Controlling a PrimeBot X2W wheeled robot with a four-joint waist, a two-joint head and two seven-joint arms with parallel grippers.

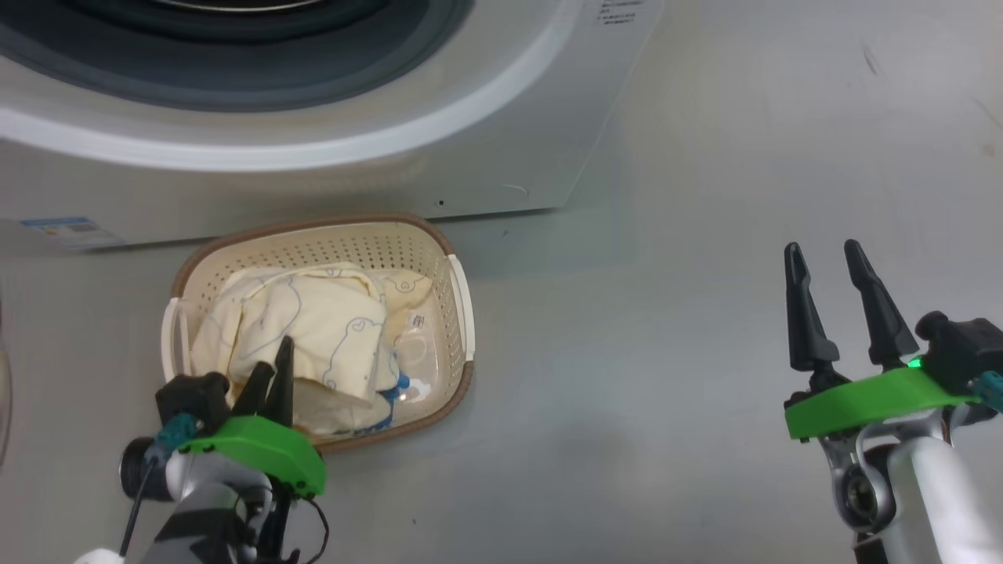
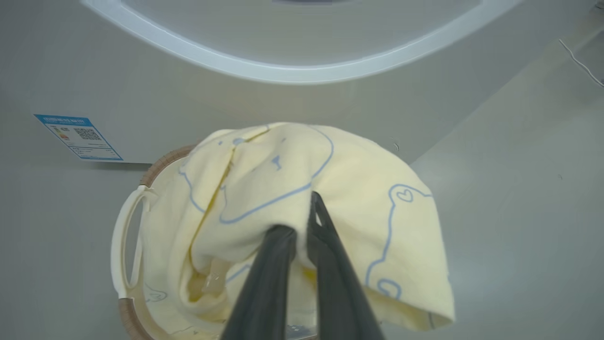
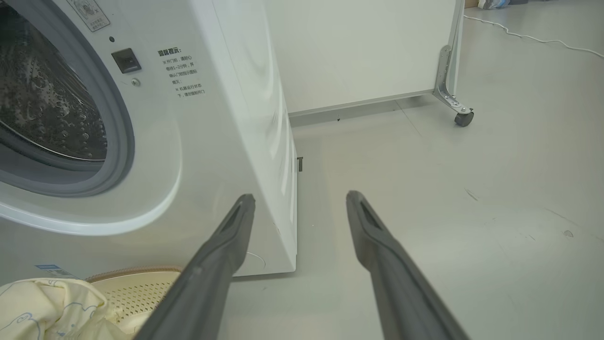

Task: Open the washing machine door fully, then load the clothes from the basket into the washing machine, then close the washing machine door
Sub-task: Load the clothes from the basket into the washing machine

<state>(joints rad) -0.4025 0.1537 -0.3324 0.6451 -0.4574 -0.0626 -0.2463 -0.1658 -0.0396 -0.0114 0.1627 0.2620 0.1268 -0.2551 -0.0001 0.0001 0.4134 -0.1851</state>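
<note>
- I count one washing machine (image 1: 501,157).
- One basket (image 1: 329,239).
- One bundle of clothes (image 1: 313,329).
- Two hands on my rig: left hand (image 1: 274,352), right hand (image 1: 821,245).
- One blue sticker (image 1: 70,233).
- One castor wheel (image 3: 464,118).

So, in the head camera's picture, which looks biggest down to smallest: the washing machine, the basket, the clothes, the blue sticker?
1. washing machine, though cut off by the picture's edges
2. basket
3. clothes, within the basket's outline
4. blue sticker, on the machine's front

Grey floor (image 1: 666,392) bears washing machine (image 1: 509,141), basket (image 1: 313,225) just in front; white cable (image 3: 519,35) beyond.
</note>
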